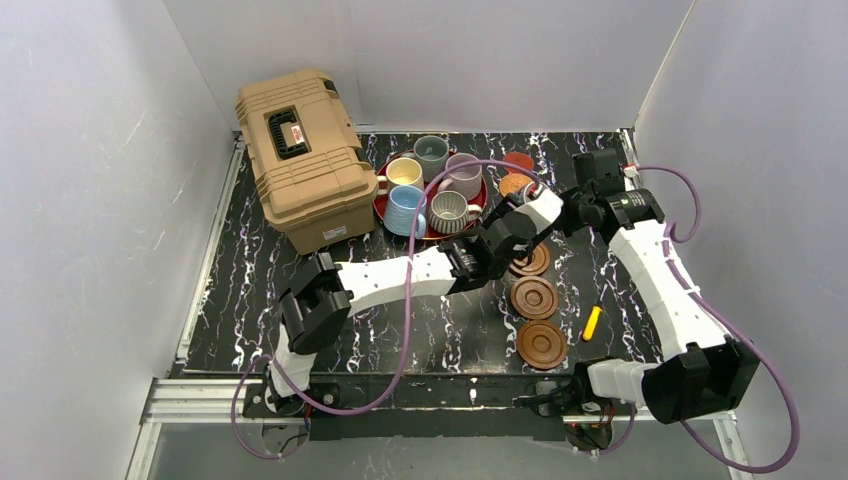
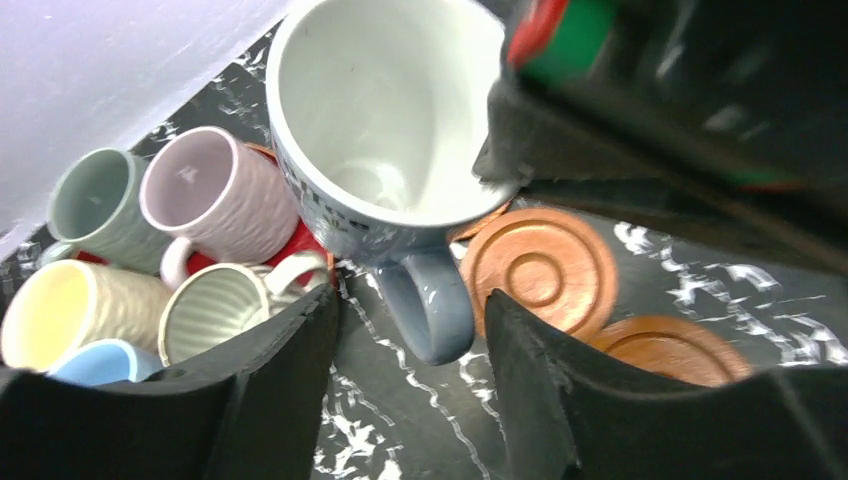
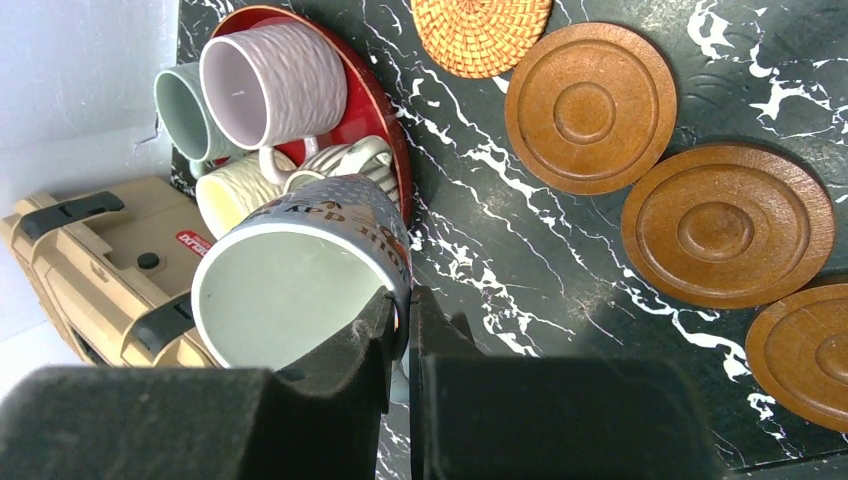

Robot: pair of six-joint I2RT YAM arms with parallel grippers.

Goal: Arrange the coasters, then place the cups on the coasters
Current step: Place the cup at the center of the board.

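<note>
- Worktop: wooden coasters lie in a row, all bare.
- Mug: tilted, held aloft beside the red tray, with my right gripper pinched on its rim.
- Left gripper: its jaws stand parted either side of the handle. I judge this a handover, and next the mug needs lowering upright onto a coaster.

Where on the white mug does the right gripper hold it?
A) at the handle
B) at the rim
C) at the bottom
B: the right gripper is shut on the wall of the mug at its rim; the handle is free of it.
</note>
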